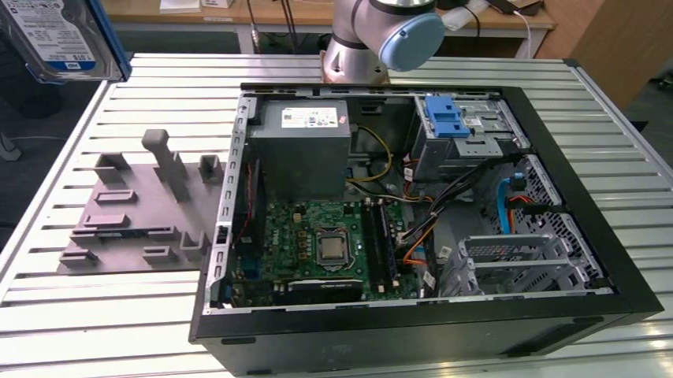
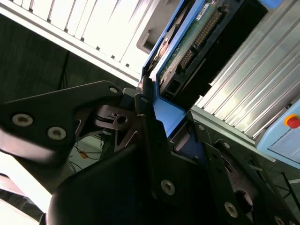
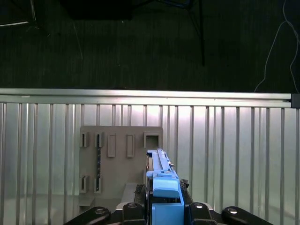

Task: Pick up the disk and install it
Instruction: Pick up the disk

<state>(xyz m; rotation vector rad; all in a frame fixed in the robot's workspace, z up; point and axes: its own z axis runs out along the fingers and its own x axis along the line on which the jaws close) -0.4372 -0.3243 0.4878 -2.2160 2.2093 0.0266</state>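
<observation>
The disk [image 1: 61,38], silver with a white-and-blue label and blue side rails, hangs high over the table's far corner at the exterior view's left, well away from the open computer case [image 1: 589,236]. In the first wrist view the disk [image 3: 161,180] stands edge-on between my gripper [image 3: 163,199] and its black fingers [image 3: 139,191]. It hangs above the grey fixture plate [image 3: 119,152]. In the second wrist view my gripper [image 2: 164,115] is shut on the blue rail end of the disk [image 2: 187,44], whose green circuit board faces the camera.
The case lies open on the slatted metal table [image 1: 105,331]. Inside are a grey power-supply box [image 1: 305,146], a green motherboard [image 1: 326,244] and a metal drive cage with a blue latch [image 1: 450,120]. The grey fixture plate [image 1: 137,205] lies at the exterior view's left. The arm's base [image 1: 363,47] stands behind the case.
</observation>
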